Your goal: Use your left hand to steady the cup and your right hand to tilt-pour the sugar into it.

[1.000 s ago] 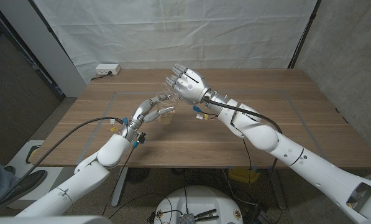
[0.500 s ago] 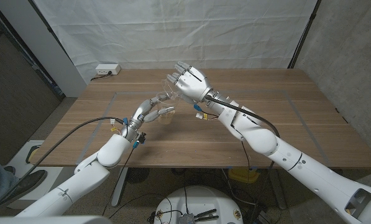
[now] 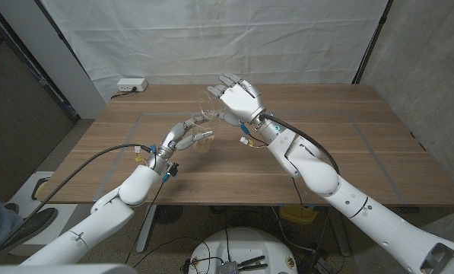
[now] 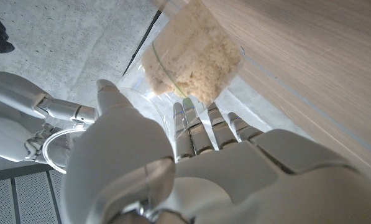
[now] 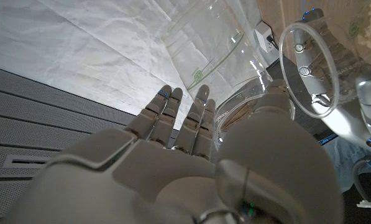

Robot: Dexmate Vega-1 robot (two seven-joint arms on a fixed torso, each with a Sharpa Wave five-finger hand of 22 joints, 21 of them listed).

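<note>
My left hand (image 3: 181, 138) grips a clear cup (image 3: 204, 141) above the wooden table (image 3: 287, 179). In the left wrist view the fingers (image 4: 201, 127) wrap its wall, and pale brown sugar (image 4: 194, 59) lies inside. My right hand (image 3: 239, 99) holds a clear sugar container (image 3: 208, 104) tilted above the cup. The right wrist view shows this container (image 5: 204, 43) with green markings against my fingers (image 5: 182, 121). The cup's round rim (image 5: 309, 68) is just beyond it. I cannot tell whether sugar is falling.
A white power strip (image 3: 131, 85) lies at the table's far left corner. Grey tape lines (image 3: 128, 137) mark a rectangle on the wood. A white cloth backdrop (image 3: 211, 38) hangs behind the table. Loose cables (image 3: 246, 139) trail from my right wrist.
My right hand has turned at the wrist and shifted slightly right, so the tilted container shows more to its left. The left hand and the cup have stayed put.
</note>
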